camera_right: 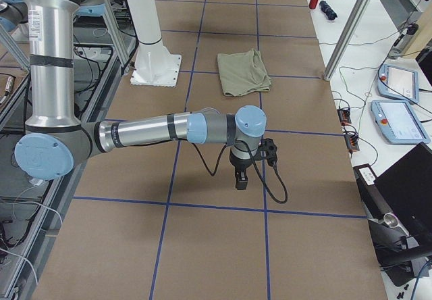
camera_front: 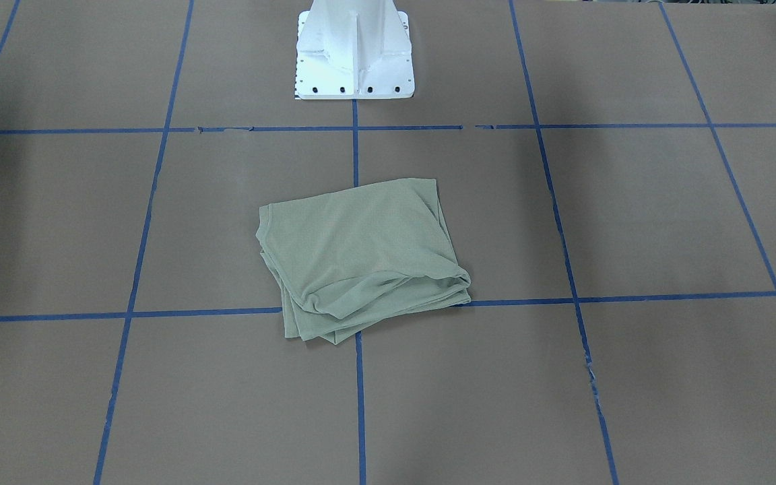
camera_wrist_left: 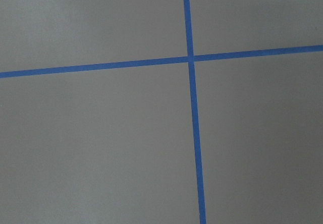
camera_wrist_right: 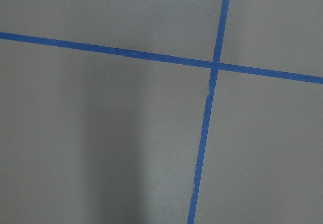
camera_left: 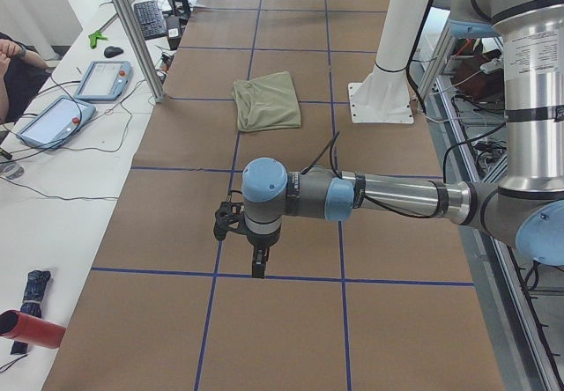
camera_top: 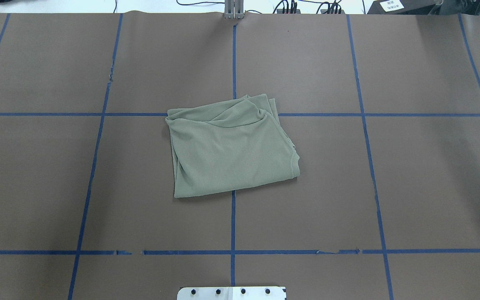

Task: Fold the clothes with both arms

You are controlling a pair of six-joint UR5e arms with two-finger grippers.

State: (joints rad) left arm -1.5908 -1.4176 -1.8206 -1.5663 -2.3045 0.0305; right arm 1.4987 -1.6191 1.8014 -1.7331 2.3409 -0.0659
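left tool, right tool hover; shirt lies folded, skewed.

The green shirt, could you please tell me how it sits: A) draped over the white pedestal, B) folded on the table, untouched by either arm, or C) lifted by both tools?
B: the green shirt lies folded on the table, with the left arm and right arm well clear of it.

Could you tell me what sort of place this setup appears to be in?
Most likely a robotics lab workcell: the left arm and right arm reach over a paper-covered table marked with a blue tape grid, and teach pendants lie on a side bench.
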